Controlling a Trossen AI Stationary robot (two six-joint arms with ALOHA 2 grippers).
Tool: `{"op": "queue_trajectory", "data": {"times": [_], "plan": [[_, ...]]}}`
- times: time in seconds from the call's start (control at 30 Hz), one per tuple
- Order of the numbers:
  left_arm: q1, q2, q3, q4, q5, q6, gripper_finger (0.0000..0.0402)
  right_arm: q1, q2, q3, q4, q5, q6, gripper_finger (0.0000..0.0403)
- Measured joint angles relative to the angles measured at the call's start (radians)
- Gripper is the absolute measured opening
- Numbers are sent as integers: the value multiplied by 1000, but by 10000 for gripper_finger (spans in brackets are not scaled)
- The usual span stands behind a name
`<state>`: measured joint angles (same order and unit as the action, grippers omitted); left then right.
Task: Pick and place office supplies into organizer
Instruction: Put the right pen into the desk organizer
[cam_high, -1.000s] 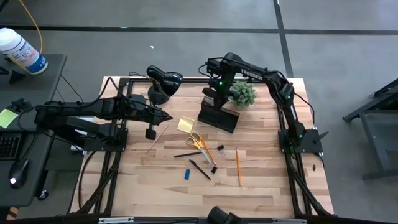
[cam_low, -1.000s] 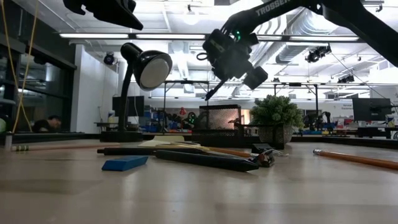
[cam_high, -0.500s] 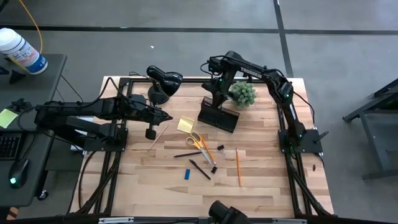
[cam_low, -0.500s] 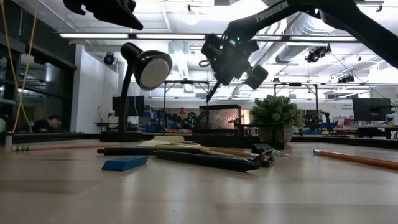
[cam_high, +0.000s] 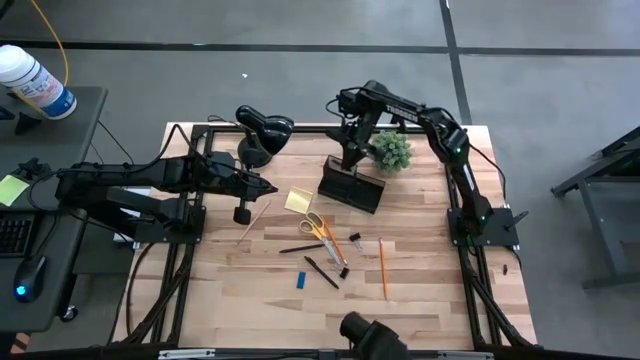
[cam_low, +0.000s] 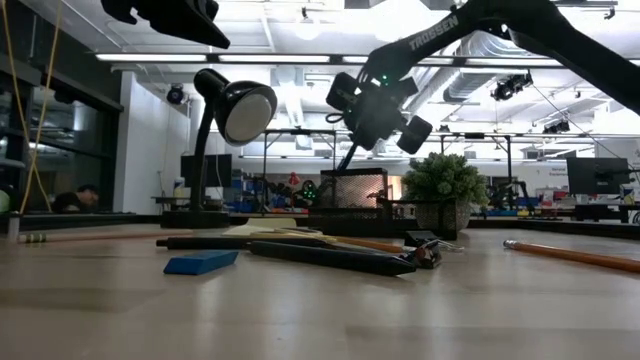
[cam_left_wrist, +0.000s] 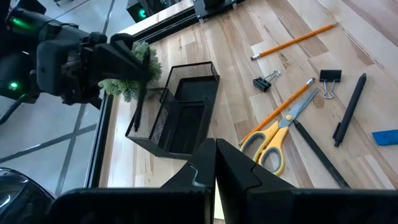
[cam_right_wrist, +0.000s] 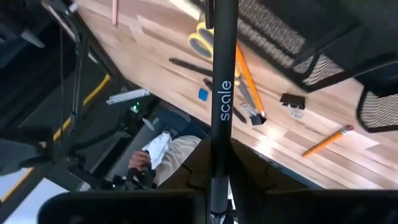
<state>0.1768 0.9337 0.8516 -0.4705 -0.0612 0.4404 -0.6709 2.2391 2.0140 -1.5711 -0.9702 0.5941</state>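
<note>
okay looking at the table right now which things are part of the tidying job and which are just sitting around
Part of the job: organizer; black pen held by the right tool; scissors; sticky-note pad; orange pencil; blue block; binder clip.

Just lying about: desk lamp; potted plant.

black mesh organizer (cam_high: 352, 188), orange-handled scissors (cam_high: 320, 229), blue block (cam_high: 300, 280)

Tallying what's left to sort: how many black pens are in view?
3 pens. One is in the right gripper above the organizer; two lie on the table, one beside the scissors, one beside the blue block. Others may be hidden inside the organizer.
</note>
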Motion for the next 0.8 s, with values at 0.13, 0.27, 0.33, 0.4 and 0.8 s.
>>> {"op": "queue_trajectory", "data": {"times": [0.13, 0.27, 0.33, 0.4, 0.8], "plan": [[0, 0, 0, 0, 0, 0, 1, -19, 0, 0, 0, -3, 26, 28], [0, 0, 0, 0, 0, 0, 1, -24, 0, 0, 0, -18, 34, 28], [0, 0, 0, 0, 0, 0, 1, -24, 0, 0, 0, -36, 34, 29], [0, 0, 0, 0, 0, 0, 1, -24, 0, 0, 0, -50, 37, 34], [0, 0, 0, 0, 0, 0, 1, -20, 0, 0, 0, -57, 44, 33]]}}
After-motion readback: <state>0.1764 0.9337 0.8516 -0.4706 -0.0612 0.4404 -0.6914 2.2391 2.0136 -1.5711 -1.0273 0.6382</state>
